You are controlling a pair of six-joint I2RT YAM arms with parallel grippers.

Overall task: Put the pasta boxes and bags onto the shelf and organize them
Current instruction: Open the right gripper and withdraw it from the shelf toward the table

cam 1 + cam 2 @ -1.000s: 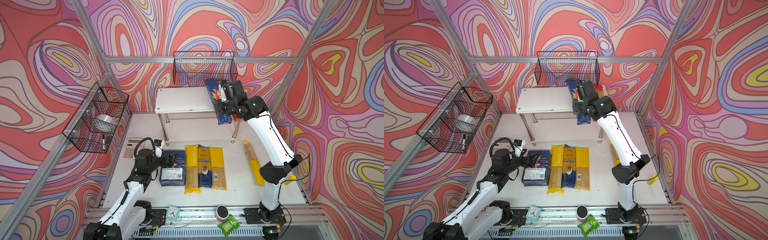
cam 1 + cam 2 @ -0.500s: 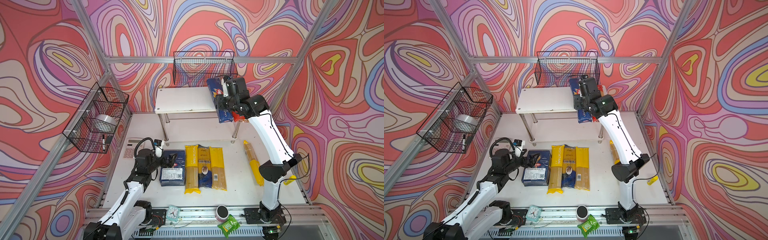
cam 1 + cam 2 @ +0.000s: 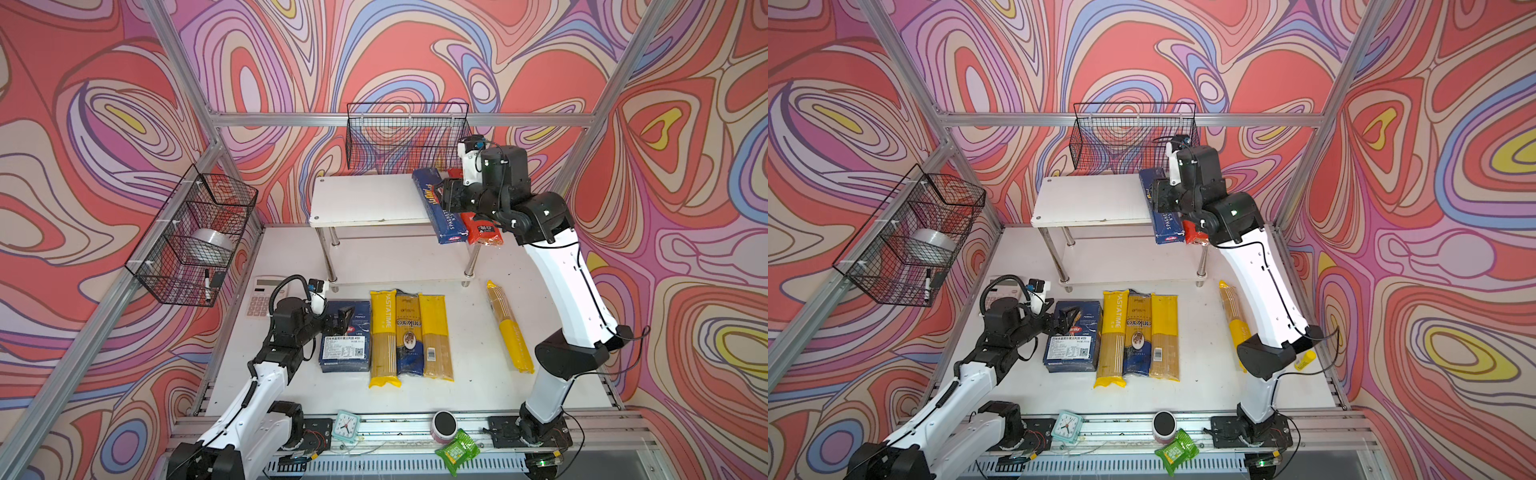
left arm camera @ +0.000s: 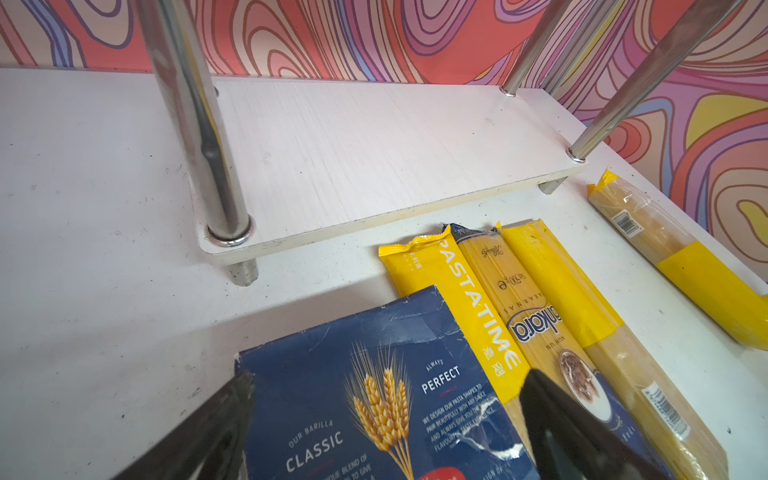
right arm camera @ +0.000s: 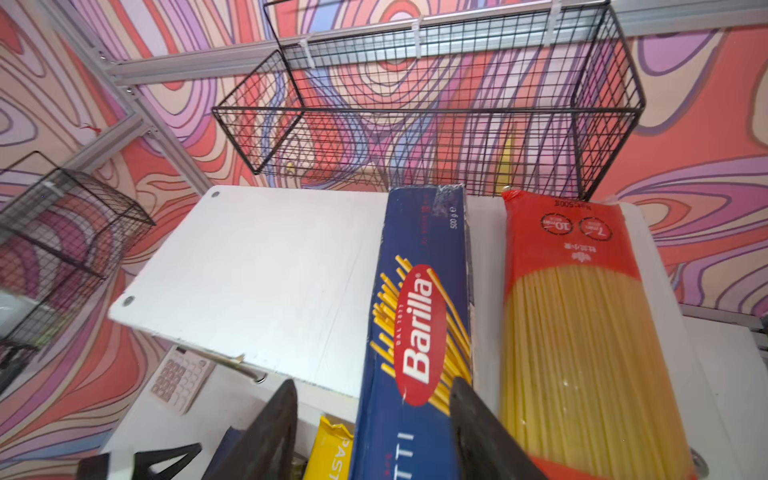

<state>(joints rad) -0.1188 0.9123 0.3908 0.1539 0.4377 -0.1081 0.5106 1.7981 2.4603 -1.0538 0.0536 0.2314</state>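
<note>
The long blue Barilla Spaghetti box (image 3: 441,214) (image 5: 419,332) lies on the shelf's top board (image 3: 365,199) (image 5: 257,282), overhanging its front edge. A red-and-clear bag (image 3: 482,232) (image 5: 582,332) lies beside it. My right gripper (image 3: 444,198) (image 5: 370,432) hovers over the box, open, one finger well clear of its side. My left gripper (image 3: 343,322) (image 4: 384,436) is open over the navy Barilla carton (image 3: 347,345) (image 4: 353,395) on the table. Next to the carton lie the yellow PASTA TIME bag (image 3: 384,336), a dark blue-gold bag (image 3: 409,336) and a yellow-and-clear bag (image 3: 434,336). Another yellow-and-clear bag (image 3: 509,328) lies further right.
The shelf's lower board (image 4: 374,158) is bare. Black wire baskets hang on the back wall (image 3: 407,137) and the left wall (image 3: 191,237). A white calculator (image 3: 259,299) sits behind the left arm. A clock (image 3: 345,426), a can (image 3: 444,424) and a green packet (image 3: 457,451) line the front rail.
My right gripper's jaws have widened off the spaghetti box, which has shifted slightly right and now rests beside the red bag. The left arm has not moved.
</note>
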